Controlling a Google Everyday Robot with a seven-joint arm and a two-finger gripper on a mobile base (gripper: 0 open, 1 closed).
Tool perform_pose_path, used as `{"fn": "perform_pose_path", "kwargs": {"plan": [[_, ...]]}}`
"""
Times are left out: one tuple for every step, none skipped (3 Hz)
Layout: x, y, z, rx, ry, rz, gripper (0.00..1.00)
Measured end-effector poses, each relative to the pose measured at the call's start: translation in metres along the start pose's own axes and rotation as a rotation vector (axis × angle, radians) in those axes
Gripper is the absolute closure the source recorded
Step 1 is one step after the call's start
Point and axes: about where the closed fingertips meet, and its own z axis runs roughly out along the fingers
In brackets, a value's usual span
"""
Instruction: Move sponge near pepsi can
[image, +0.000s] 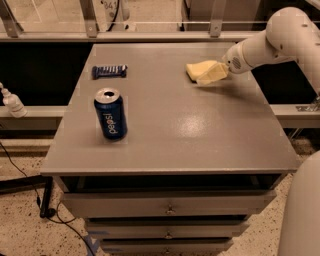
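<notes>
Item 1. Grey metal drawer fronts (169, 207) with small knobs, stacked beneath the counter's near edge. A speckled floor (20, 220) and a thin black cable (25, 175) lay at the lower left.

Item 2. Flat grey rectangular counter (190, 130), carrying items 3, 4 and 6.

Item 3. Dark blue aluminium pepsi can (110, 117) with a silver top and white lettering running down its side. It stood upright on the near-left part of the counter, well apart from the sponge.

Item 4. Flat dark blue snack bar wrapper (109, 71). It lay behind the pepsi can, near the counter's far-left corner, its long side running left to right.

Item 5. Small white plastic bottle (11, 102). It stood off the counter, on a ledge at the far left.

Item 6. Pale yellow soft sponge (195, 69). It was on the far-right part of the counter, diagonally across from the pepsi can.

Item 7. Pale yellow hand (210, 76) at the end of a rounded white robot arm (270, 42) that reached in from the right. The hand was low over the counter at the sponge's right side, overlapping it in view. The hand was wide open and closing; whether it had hold of the sponge could not be told.

Item 8. Metal rail (150, 36) running along behind the counter's far edge.
</notes>
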Motion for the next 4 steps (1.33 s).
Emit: {"fn": "perform_pose_path", "kwargs": {"plan": [[0.0, 0.0, 0.011, -0.013, -0.017, 0.024, 0.41], [-0.006, 0.004, 0.011, -0.02, -0.028, 0.017, 0.65], [-0.017, 0.02, 0.0, -0.054, -0.058, -0.011, 0.88], [-0.025, 0.046, -0.012, -0.114, -0.084, -0.047, 1.0]]}}
